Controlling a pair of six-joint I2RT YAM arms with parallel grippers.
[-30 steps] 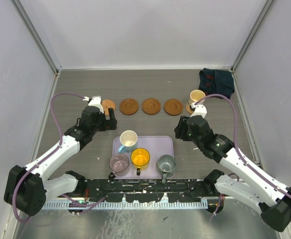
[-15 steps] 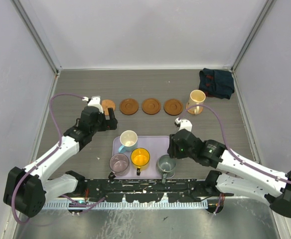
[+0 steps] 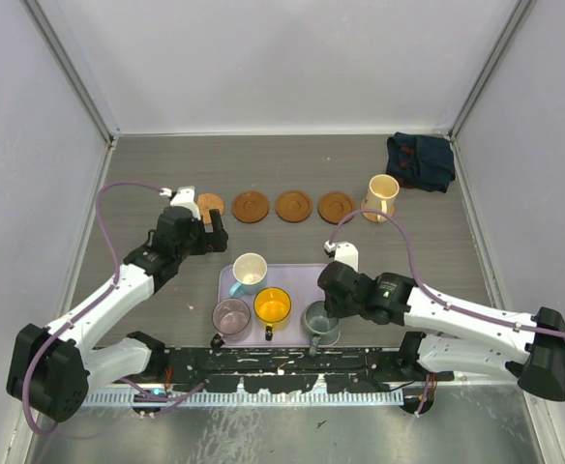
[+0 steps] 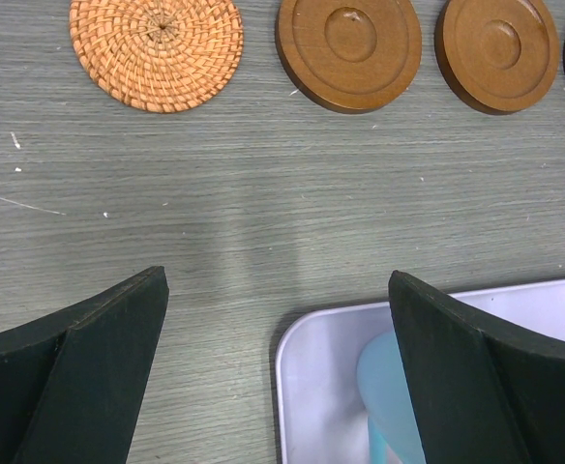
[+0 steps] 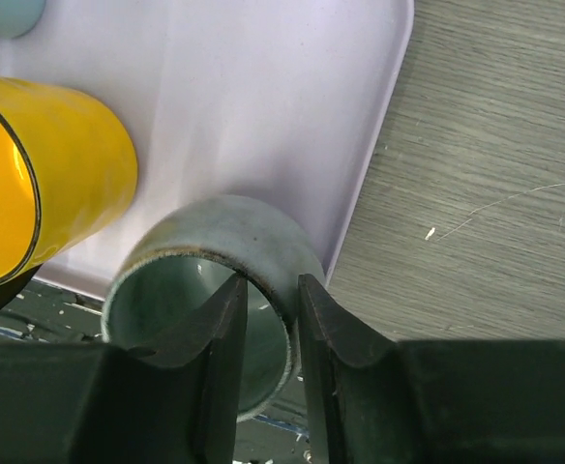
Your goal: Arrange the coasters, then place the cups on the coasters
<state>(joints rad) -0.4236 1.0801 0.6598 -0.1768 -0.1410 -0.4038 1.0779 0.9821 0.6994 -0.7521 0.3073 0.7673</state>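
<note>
Three brown coasters (image 3: 293, 206) lie in a row at the back, with a woven coaster (image 4: 157, 41) at the left end. The cream cup (image 3: 383, 191) stands on a coaster at the right end. On the lavender tray (image 3: 297, 278) are the white-and-blue cup (image 3: 250, 272), the purple cup (image 3: 231, 315), the orange cup (image 5: 55, 164) and the grey-green cup (image 5: 215, 261). My right gripper (image 5: 273, 300) straddles the grey-green cup's right wall, one finger inside and one outside, with a sliver of gap at the inner finger. My left gripper (image 4: 278, 377) hangs wide open over the tray's back left corner, holding nothing.
A dark folded cloth (image 3: 420, 160) lies in the back right corner. White walls enclose the table on three sides. The tray's right edge (image 5: 374, 174) sits just beside the grey-green cup.
My right arm has swung from the cream cup back to the tray's front right and come down over the grey-green cup, its jaws narrowing. The left arm has not moved.
</note>
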